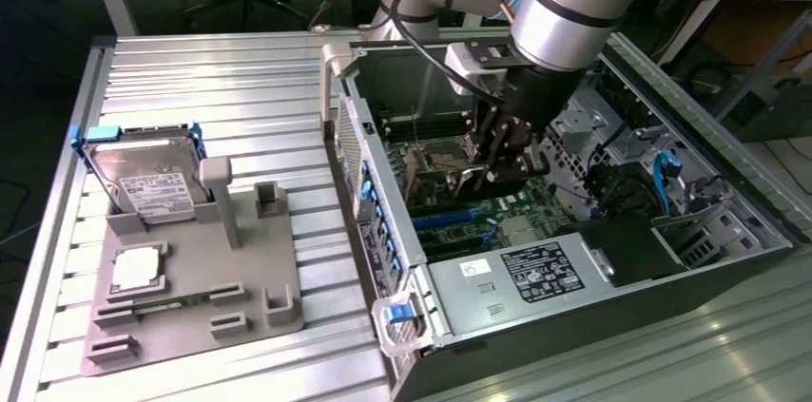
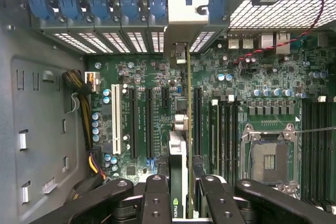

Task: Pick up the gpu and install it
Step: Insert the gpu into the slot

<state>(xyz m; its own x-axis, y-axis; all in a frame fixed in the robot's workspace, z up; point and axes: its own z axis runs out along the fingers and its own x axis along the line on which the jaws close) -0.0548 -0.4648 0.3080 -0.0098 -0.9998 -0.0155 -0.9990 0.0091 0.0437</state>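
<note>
The gripper [image 2: 181, 192] is closed on the gpu [image 2: 185, 129], held edge-on over the motherboard [image 2: 152, 77]. It hangs inside the open computer case [image 1: 762, 240]

Little lettering is proving readable: a small green logo badge is showing on the gpu [image 2: 177, 182] held edge-on, while print on the white labels of the power supply [image 1: 539, 269] and the hard drive [image 1: 152, 188] is staying illegible.
</note>
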